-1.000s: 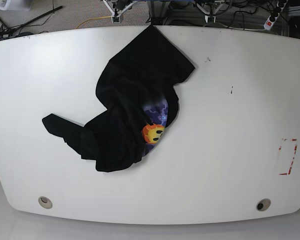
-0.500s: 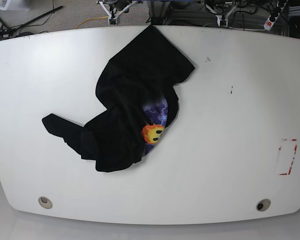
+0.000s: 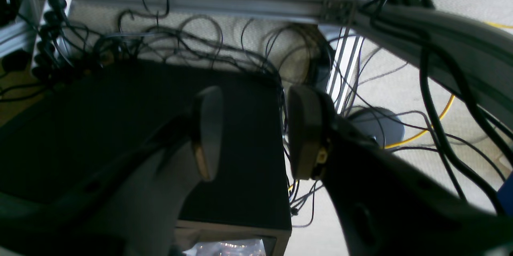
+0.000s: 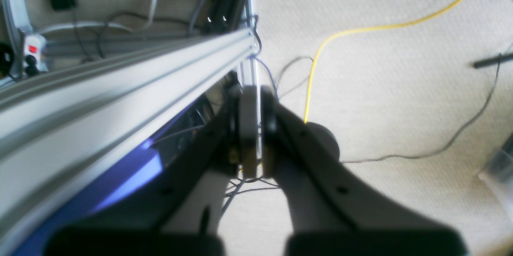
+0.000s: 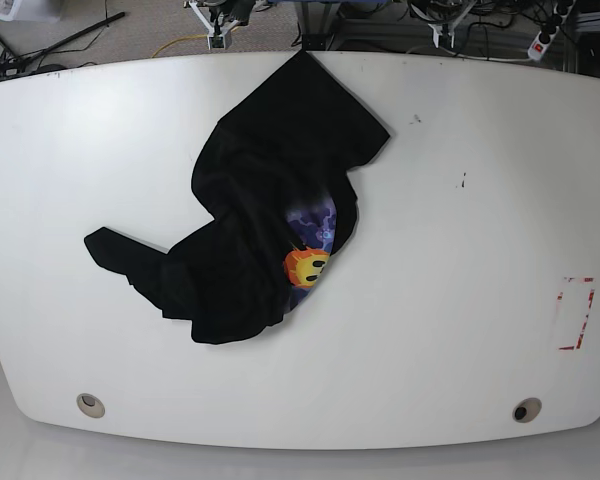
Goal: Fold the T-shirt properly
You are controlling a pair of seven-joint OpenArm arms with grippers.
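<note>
Both end effectors empty: left (image 3: 254,134) parted, right (image 4: 253,128) seemingly closed.

Crumpled black T-shirt (image 5: 250,200) on table

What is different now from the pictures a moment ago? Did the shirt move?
No, the T-shirt did not move. It lies crumpled on the white table just as before, with the orange smiling face peeking out. Only the bits of robot frame past the table's far edge shifted a little, sliding apart from each other. Nothing was picked up or let go.
</note>
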